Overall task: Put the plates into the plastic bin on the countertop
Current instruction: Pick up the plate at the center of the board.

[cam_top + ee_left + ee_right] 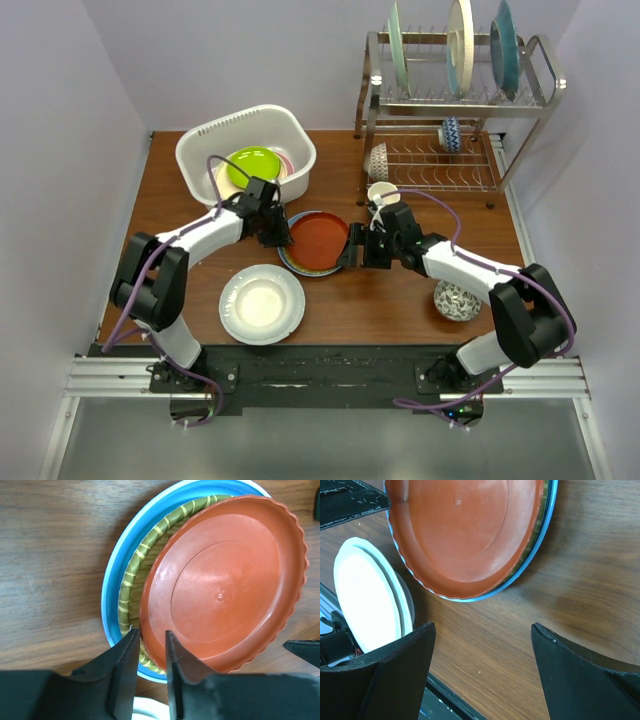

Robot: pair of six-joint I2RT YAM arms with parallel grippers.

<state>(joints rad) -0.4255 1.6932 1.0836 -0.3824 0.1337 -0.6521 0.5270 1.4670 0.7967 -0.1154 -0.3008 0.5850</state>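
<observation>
A red-brown plate [318, 240] [225, 585] [465, 530] lies on top of a yellow-green patterned plate [135, 575] and a light blue plate [112, 580] in the middle of the countertop [400, 300]. My left gripper [283, 232] [151, 637] is closing on the red-brown plate's left rim, one finger under it and one on top. My right gripper [350, 252] [483, 626] stands open over bare wood just right of that stack, holding nothing. The plastic bin [200, 150] at the back left holds a lime plate [252, 165] on others. A white plate [262, 303] [365, 600] sits at the front.
A steel dish rack [520, 100] stands at the back right with upright plates [460, 45] on top and small bowls [378, 160] below. A cream cup [382, 193] is in front of it. A patterned bowl [457, 300] sits by my right forearm.
</observation>
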